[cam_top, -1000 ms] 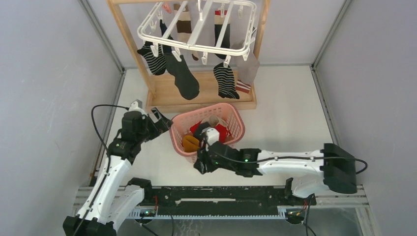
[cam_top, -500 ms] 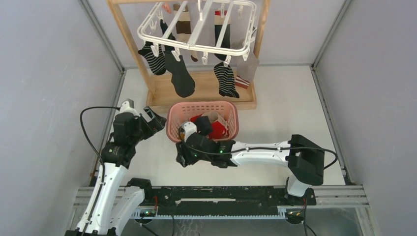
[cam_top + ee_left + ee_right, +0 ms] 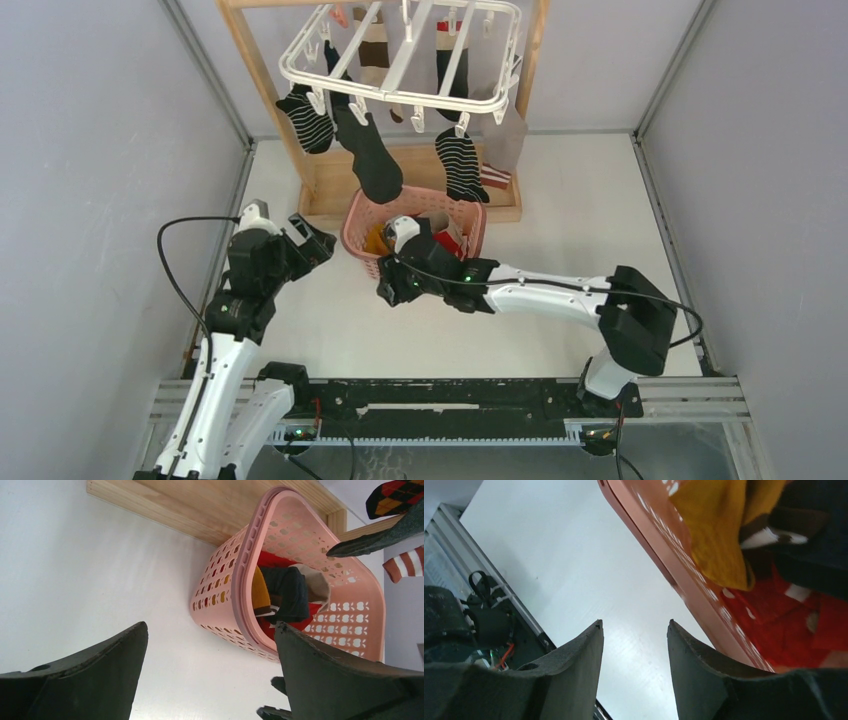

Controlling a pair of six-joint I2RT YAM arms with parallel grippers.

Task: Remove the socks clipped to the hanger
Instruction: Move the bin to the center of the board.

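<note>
The white hanger (image 3: 400,50) hangs at the back with several socks clipped to it: a striped one (image 3: 308,118), a black one (image 3: 368,155), another striped one (image 3: 460,165) and a grey one (image 3: 505,135). My left gripper (image 3: 318,238) (image 3: 211,627) is open and empty, high over the table left of the pink basket (image 3: 470,222). My right gripper (image 3: 390,290) (image 3: 634,625) is also open with nothing between its fingers, pointing down just outside the basket's near-left rim (image 3: 659,545).
The basket (image 3: 240,570) holds a mustard sock (image 3: 719,525), a black sock (image 3: 290,592) and red fabric (image 3: 794,625). It sits against the wooden stand's base (image 3: 320,195). Argyle (image 3: 395,495) and red-striped (image 3: 405,565) socks hang above it. Grey walls close in both sides.
The basket has slid away from me toward the wooden stand, with my right gripper following close behind it. My left arm drew slightly left and then held still.
</note>
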